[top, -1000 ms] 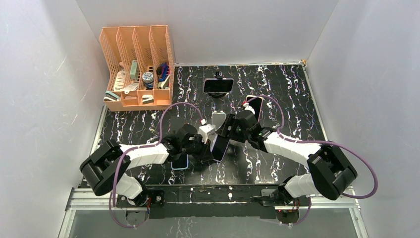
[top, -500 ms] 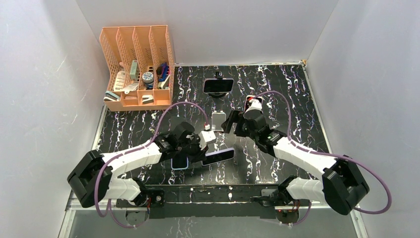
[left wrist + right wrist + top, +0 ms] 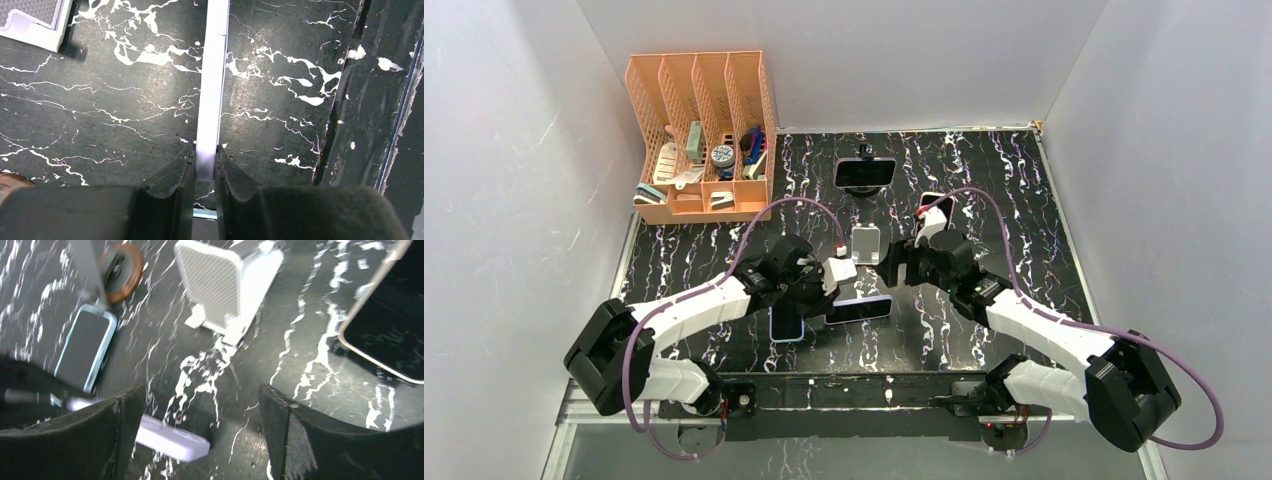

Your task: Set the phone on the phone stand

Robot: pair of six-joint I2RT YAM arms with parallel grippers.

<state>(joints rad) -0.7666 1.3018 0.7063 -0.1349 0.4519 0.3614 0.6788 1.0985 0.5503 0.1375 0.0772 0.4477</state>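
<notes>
lavender phone [image 3: 861, 308] pinched by thin edge in closed left gripper [image 3: 204, 156], centre frame, just below white phone stand [image 3: 865, 243]. right gripper [image 3: 200, 427] wide apart, empty. risk of pivoting in narrow hold, of knocking light stand over.

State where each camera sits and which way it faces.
Top: high behind the robot, looking down at the table; left arm, right arm show.
Left wrist: looks down along its shut jaws gripping the phone edge-on.
Right wrist: looks down between its open jaws at the stand.
Both wrist views share phone and stand.
</notes>
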